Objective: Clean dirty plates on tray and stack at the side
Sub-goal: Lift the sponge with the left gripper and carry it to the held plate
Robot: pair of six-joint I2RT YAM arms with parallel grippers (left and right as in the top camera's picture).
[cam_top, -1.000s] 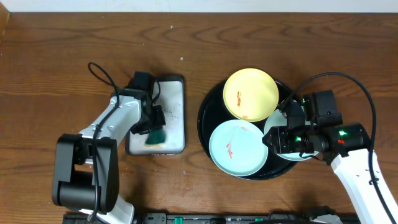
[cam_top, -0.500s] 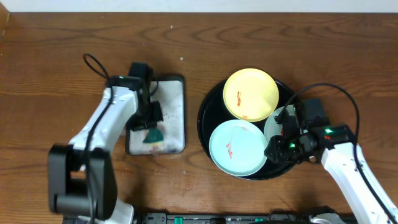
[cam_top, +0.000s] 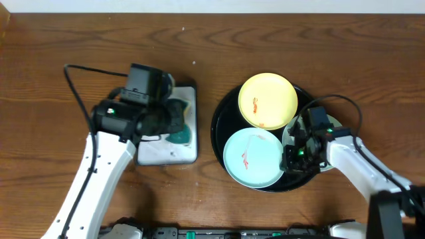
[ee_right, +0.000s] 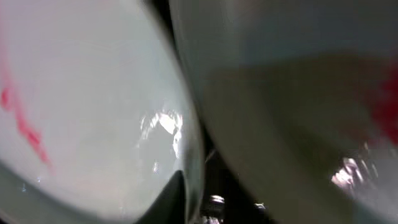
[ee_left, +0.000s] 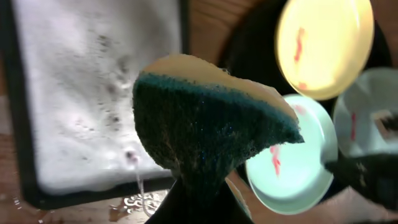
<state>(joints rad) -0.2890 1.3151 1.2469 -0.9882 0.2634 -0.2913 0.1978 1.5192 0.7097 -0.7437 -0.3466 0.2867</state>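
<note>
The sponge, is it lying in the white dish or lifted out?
Lifted out: the left gripper pinches the sponge, hanging above the foamy dish.

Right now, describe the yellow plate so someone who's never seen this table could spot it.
Find the large round glossy black tray on the right half of the wooden table. The small round yellow plate lies at its far side. Its neighbours, a pale mint-green plate and a second mint-green plate, are not yellow.

Brown wooden table (cam_top: 265,40) with a small rectangular white dish (cam_top: 166,154), dark-rimmed (its surface looks foamy and speckled). A dark green, yellow-backed sponge (ee_left: 205,124) is raised above it.
</note>
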